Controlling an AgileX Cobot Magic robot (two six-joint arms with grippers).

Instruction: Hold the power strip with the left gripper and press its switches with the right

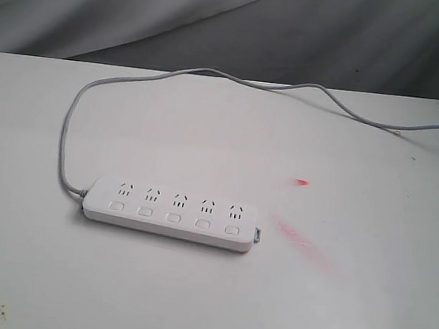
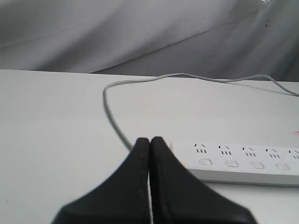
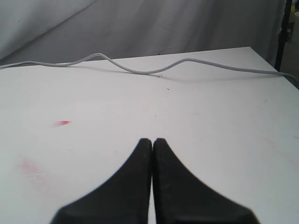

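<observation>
Power strip [image 1: 170,213] lies flat on the tabletop [image 1: 187,312], sockets up. Five switches [image 1: 173,217] sit in a row along its near long edge, one under each socket. A small grey tab [image 1: 258,234] sticks out of the end opposite the cord.

Cord [image 1: 69,127]: grey-white. It leaves one end of the strip, curves away behind it, then trails along the far edge of the tabletop, lying loose in shallow waves.

Surface: matte white, worn. There is a small bright red spot [image 1: 302,182] behind the strip, past its tab end. A paler pink smear [image 1: 295,235] starts just beside the tab and fades away from the strip. A dark speck [image 1: 3,313] sits well in front of the strip, toward its cord end.

Room: creased grey cloth [image 1: 220,22] hangs behind the tabletop, beyond the cord. A dark upright post [image 3: 281,42] stands off the tabletop corner, far from the strip.

Left pincer [image 2: 150,140]: black fingers pressed tip to tip, gripping nothing. It points at the strip's cord end and stays apart from it.

Right pincer [image 3: 153,140]: likewise closed on nothing, over bare tabletop away from the strip, with the cord lying beyond its tips.
</observation>
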